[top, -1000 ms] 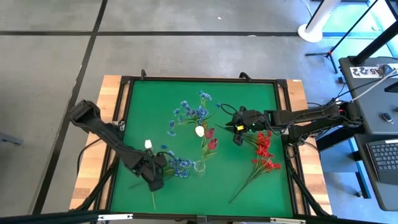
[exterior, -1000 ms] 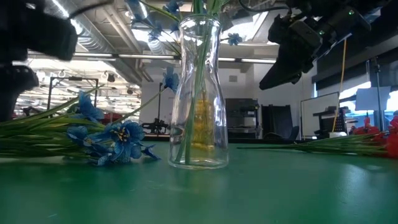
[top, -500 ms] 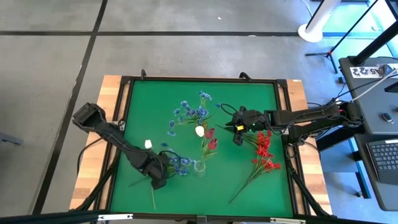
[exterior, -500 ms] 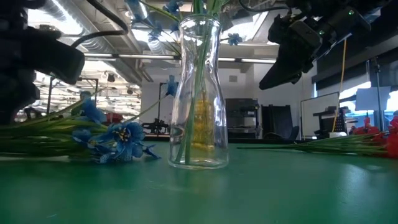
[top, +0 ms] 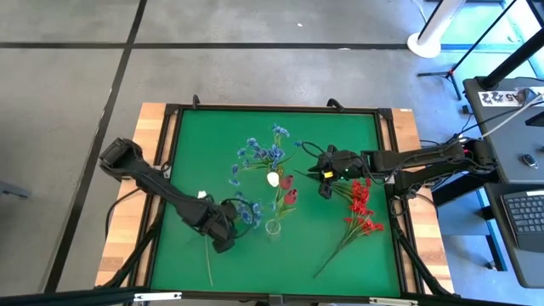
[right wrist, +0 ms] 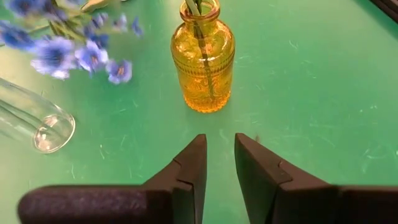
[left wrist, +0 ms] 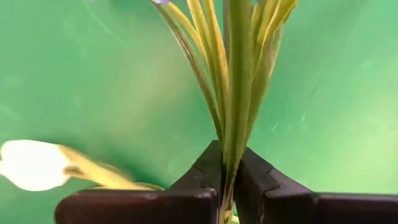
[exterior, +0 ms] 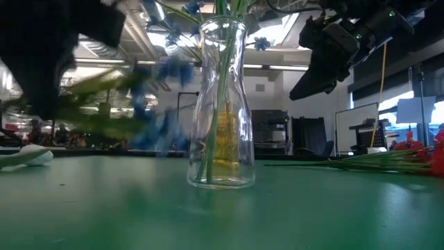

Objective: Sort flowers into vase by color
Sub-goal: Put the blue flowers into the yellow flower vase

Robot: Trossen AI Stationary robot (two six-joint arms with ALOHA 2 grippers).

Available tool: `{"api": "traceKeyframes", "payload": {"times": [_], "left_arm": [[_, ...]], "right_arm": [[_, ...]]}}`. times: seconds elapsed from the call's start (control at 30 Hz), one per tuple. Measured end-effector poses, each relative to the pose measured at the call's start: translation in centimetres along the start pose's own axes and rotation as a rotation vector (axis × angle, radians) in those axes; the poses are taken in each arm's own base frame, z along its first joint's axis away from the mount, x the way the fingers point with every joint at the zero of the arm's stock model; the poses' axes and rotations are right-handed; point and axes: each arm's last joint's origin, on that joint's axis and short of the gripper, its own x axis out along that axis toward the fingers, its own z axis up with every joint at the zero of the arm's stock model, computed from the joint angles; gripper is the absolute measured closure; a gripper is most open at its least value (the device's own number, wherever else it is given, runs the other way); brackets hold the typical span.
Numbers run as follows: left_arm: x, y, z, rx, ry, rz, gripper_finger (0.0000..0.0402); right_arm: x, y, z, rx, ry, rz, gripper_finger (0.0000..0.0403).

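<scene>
My left gripper is shut on a blue spray of flowers, just left of the clear glass vase. That vase stands upright and holds green stems with red buds. The held spray shows blurred at vase height in the low view. Behind it stands an amber vase with blue flowers. A white bud lies on the mat. Red sprays lie at the right. My right gripper hovers open near the amber vase. My left gripper pinches the blue spray's bundle of green stems between its two fingers. The fingers come from above, pointing down, and lie across the stems. The spray reaches out from the fingers toward the clear vase, its blue heads off the mat.
The green mat has a raised dark frame around it. The white bud's long stem lies on the mat under my left gripper. The red sprays' stems reach toward the left. Bare mat lies along the far and near edges.
My left gripper has shut on the blue spray's stems while rising and going toward the table's right, nearer the clear vase. The spray has been lifted off the mat and carried along. The white bud has stayed on the mat.
</scene>
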Motion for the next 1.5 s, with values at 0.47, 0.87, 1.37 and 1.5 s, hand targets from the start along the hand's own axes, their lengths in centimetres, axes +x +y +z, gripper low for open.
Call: {"api": "traceKeyframes", "payload": {"times": [0.47,0.87,1.37,1.5], "left_arm": [[-13.0,1.2,-0.9,-0.004,-0.564,-0.099,0.0395],[-19.1,0.2,-1.9,0.147,-1.095,-0.172,0.0391],[-21.8,0.9,4.8,0.276,-1.346,-0.110,0.0389],[-22.3,1.9,7.0,0.288,-1.416,-0.163,0.0389]], "right_arm": [[0.0,0.0,0.0,0.000,-0.002,0.000,0.0319],[0.0,0.0,0.1,0.000,-0.006,0.001,0.0319],[0.0,0.1,0.5,0.005,-0.048,0.014,0.0319],[-0.1,0.6,1.4,-0.020,-0.139,0.101,0.0319]]}}
